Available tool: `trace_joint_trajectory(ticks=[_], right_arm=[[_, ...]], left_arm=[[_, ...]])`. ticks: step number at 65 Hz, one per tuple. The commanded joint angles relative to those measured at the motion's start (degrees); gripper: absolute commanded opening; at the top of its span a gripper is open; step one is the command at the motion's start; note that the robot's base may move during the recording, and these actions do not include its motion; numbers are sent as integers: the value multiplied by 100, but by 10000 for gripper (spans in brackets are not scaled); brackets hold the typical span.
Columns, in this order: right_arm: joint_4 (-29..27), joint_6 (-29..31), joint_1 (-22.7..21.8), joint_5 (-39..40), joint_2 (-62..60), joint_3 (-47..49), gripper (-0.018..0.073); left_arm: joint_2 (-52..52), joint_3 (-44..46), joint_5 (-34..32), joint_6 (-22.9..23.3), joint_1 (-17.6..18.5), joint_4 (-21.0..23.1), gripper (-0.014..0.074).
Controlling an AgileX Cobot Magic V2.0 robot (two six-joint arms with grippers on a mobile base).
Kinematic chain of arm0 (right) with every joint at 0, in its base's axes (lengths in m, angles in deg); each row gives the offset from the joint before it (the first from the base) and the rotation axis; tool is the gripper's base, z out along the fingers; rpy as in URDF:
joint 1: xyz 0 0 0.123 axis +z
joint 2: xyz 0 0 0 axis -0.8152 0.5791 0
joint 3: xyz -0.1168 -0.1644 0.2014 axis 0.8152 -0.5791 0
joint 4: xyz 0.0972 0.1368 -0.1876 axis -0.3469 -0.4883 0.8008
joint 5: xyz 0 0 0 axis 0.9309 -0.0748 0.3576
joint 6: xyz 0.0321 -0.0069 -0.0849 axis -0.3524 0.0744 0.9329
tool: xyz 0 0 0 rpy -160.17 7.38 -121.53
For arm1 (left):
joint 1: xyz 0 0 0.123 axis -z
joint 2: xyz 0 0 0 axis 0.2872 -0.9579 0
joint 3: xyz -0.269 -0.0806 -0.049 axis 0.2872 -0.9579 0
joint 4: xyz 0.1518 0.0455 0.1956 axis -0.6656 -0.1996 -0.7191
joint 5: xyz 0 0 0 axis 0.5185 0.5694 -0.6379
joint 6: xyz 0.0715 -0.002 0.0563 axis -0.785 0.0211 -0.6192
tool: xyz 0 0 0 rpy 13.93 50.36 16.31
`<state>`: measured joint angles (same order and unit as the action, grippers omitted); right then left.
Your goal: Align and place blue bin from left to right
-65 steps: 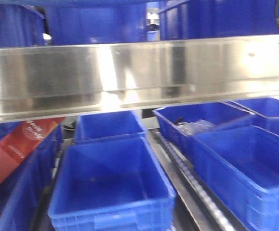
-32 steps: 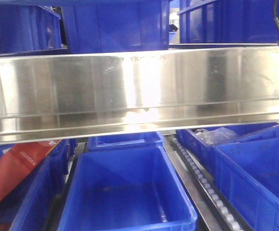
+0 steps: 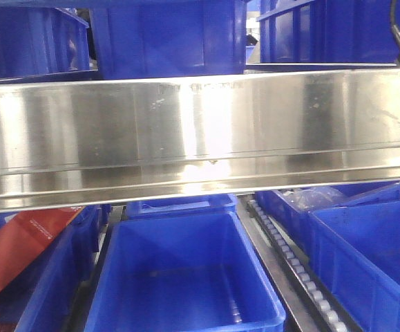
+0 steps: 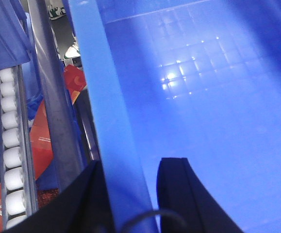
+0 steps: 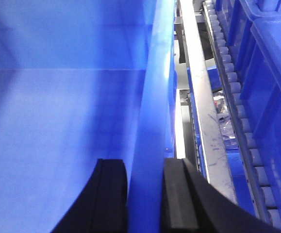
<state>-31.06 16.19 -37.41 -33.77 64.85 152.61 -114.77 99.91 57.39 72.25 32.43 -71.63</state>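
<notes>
1. Blue bin (image 3: 186, 277): held at the very top edge of the front view, mostly out of frame, open top up and empty. Is above the steel beam (image 3: 200, 138), with other bins, the roller track (image 3: 289, 266) and a red packet (image 3: 20, 249) lower down.
2. Left claw (image 4: 129, 194): straddles the bin's left rim, one finger outside and one inside. Outer finger looks pressed to the wall, but a thin sliver of blue shows beside the inner one. Cannot tell whether truly clenched.
3. Right claw (image 5: 144, 194): clamped on the right rim, both pads tight against the wall.
4. Likely trouble first: an uneven hold. With one side firm and the other perhaps loose, could tilt or twist out on the left while lifted.
5. Already above the beam, which does not block lifting.
6. Lowering too far right risks catching the bin's bottom edge on the roller track, or bumping the neighbouring bin (image 3: 372, 256) beyond it and ending up skewed.
7. Thin rims and smooth plastic: squeezing off-centre may bow the wall and let the pads slip.
</notes>
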Motion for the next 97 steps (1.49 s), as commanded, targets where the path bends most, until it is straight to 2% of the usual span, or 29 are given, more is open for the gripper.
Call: trace_joint_trajectory(ticks=[1, 44, 57, 72, 97], right_arm=[[89, 148, -5, 652, -149, 103, -69], [89, 148, -5, 652, -149, 103, -69], [89, 148, -5, 600, -149, 103, -69], [89, 148, -255, 602, 91, 103, -69], [56, 355, -343, 839, 950, 103, -69]], left_arm=[[110, 99, -379, -161, 48, 44, -111], [110, 99, -379, -161, 48, 44, -111], [110, 99, -725, -161, 48, 76, -111], [-134, 99, -782, -148, 48, 320, -111], [-824, 88, -759, -7, 48, 29, -111]])
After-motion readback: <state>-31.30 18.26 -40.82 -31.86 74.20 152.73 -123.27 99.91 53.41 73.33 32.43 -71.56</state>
